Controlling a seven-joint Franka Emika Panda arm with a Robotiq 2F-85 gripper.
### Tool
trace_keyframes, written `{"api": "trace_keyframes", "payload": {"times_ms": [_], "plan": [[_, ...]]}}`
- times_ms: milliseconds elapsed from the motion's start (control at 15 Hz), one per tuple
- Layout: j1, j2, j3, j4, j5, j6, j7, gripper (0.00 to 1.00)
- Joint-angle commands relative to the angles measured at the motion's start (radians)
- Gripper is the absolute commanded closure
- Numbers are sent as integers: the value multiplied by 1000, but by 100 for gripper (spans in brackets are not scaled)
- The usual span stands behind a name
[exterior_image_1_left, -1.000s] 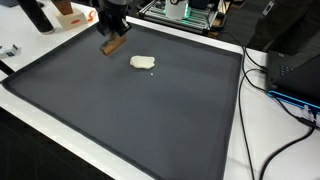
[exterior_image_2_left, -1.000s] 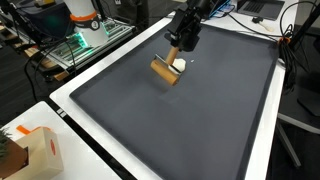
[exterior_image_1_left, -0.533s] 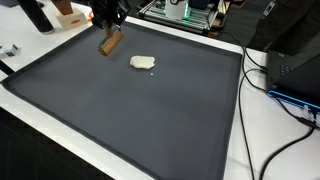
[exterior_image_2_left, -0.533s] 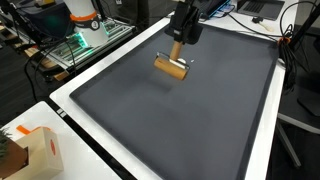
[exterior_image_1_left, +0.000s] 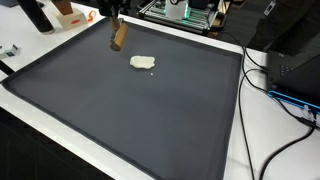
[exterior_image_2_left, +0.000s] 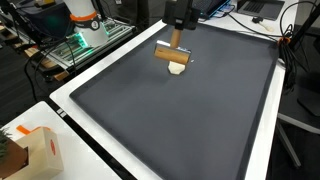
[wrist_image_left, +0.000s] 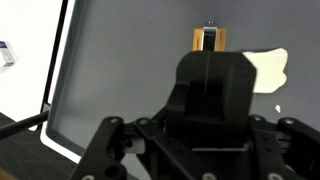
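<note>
Where I hold the arm: over the far part of the dark mat (exterior_image_1_left: 130, 120), which covers the white worktop (exterior_image_2_left: 62, 103).
Jaws: clamped on the upper end of a brown wooden piece (exterior_image_2_left: 172, 52). I see no gap between them and the wood.
Wooden piece, position: it hangs below the jaws, clear of the mat, and touches nothing else that I can make out.
Wooden piece, long axis: its handle runs downward from the jaws, and the wooden roller at its lower end lies crosswise, near level in an exterior view (exterior_image_1_left: 118, 36). In the wrist view only its brown end shows beyond the gripper body (wrist_image_left: 208, 40).
Key relation: a pale lump (exterior_image_1_left: 143, 63) lies flat on the mat, near the piece. The wrist view shows the lump (wrist_image_left: 265, 70) off to one side of the piece, with mat between them. I judge that it lies beside the piece, not straight under it. I cannot tell how high the piece hangs above the mat.
Writing: I can read none. An orange-and-white carton (exterior_image_2_left: 40, 150) off the mat shows only patches of colour, and any labels on the equipment behind are too small to read.
</note>
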Motion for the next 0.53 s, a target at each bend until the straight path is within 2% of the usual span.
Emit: {"api": "trace_keyframes", "payload": {"times_ms": [0,200,400,467], "plan": [[-23,-92,20,-78,66,50,-168,77],[-25,-129,25,-108,125,95,-317,77],[-14,-159,30,-134,115,117,-356,77],[-15,-106,28,-79,100,85,-315,52]]}}
